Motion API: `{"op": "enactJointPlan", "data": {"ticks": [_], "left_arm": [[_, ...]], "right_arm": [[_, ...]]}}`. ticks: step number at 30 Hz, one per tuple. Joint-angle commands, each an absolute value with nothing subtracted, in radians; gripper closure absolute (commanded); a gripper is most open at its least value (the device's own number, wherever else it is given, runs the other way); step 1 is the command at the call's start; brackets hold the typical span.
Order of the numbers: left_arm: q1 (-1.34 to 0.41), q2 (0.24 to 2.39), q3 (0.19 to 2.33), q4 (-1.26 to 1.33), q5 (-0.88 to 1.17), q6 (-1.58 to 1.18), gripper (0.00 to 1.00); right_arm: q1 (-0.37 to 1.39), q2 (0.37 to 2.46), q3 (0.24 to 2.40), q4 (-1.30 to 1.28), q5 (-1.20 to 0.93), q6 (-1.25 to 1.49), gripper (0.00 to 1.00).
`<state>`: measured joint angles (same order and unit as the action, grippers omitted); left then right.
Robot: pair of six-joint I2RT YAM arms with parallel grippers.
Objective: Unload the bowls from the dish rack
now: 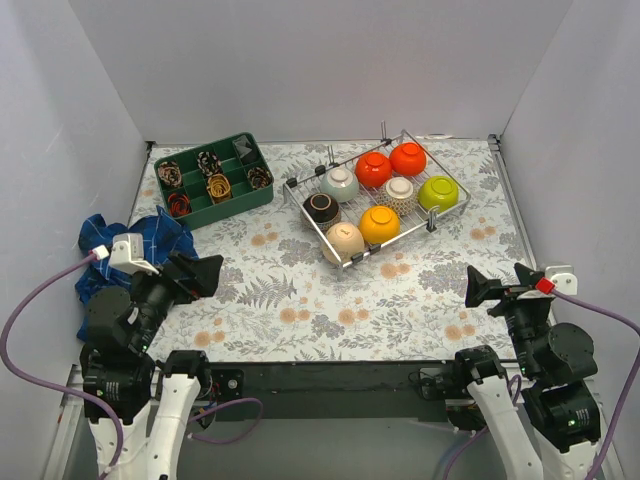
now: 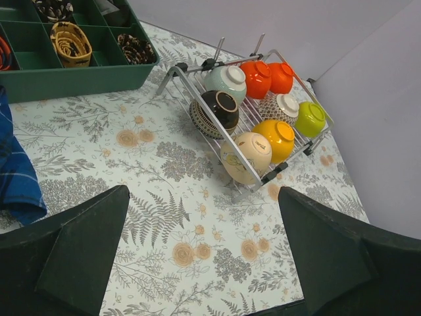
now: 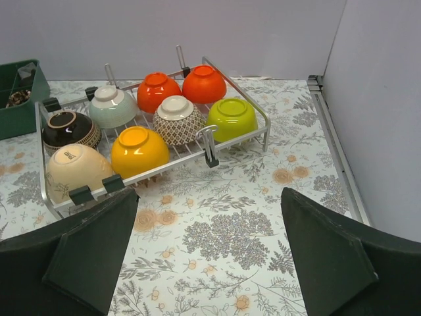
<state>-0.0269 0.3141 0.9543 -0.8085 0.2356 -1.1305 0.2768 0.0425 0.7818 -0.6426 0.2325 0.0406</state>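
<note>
The silver wire dish rack (image 1: 440,213) stands at the back right of the table, also in the left wrist view (image 2: 197,92), but at the back left in the right wrist view (image 3: 242,141). Several bowls sit upside down in it: two red-orange (image 1: 373,168) (image 1: 407,158), lime green (image 1: 438,192), orange-yellow (image 1: 379,224), beige (image 1: 344,241), dark brown (image 1: 321,208), pale grey-green (image 1: 339,183) and white lattice (image 1: 400,194). My left gripper (image 1: 200,274) is open and empty at the near left. My right gripper (image 1: 497,287) is open and empty at the near right. Both are well short of the rack.
A dark green divided tray (image 1: 262,199) with small patterned items stands at the back left. A blue cloth (image 1: 100,268) lies at the left edge by my left arm. White walls close in the table on three sides.
</note>
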Motion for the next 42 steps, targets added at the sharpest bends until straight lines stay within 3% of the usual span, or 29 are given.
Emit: {"op": "enactJointPlan", "data": {"ticks": [1,12,22,28,42], "left_arm": [[-0.02,0.345,0.94,-0.808,0.242,-1.14,0.02],[-0.02,0.474,0.951,-0.788,0.196,-1.186,0.02],[-0.04,0.54,0.91,-0.755,0.147,-1.227,0.02],[-0.129,0.526,0.881,-0.773,0.059,-1.238,0.02],[-0.314,0.532,0.795,-0.631,0.103,-1.264,0.02]], "right_arm": [[0.275,0.095,0.828,-0.637,0.236,0.025,0.01],[0.275,0.23,0.808,-0.578,0.103,0.017,0.02],[0.275,0.55,0.813,-0.516,-0.041,0.06,0.01],[0.275,0.818,0.922,-0.522,-0.017,0.109,0.01],[0.275,1.376,1.262,-0.528,-0.135,0.322,0.01]]}}
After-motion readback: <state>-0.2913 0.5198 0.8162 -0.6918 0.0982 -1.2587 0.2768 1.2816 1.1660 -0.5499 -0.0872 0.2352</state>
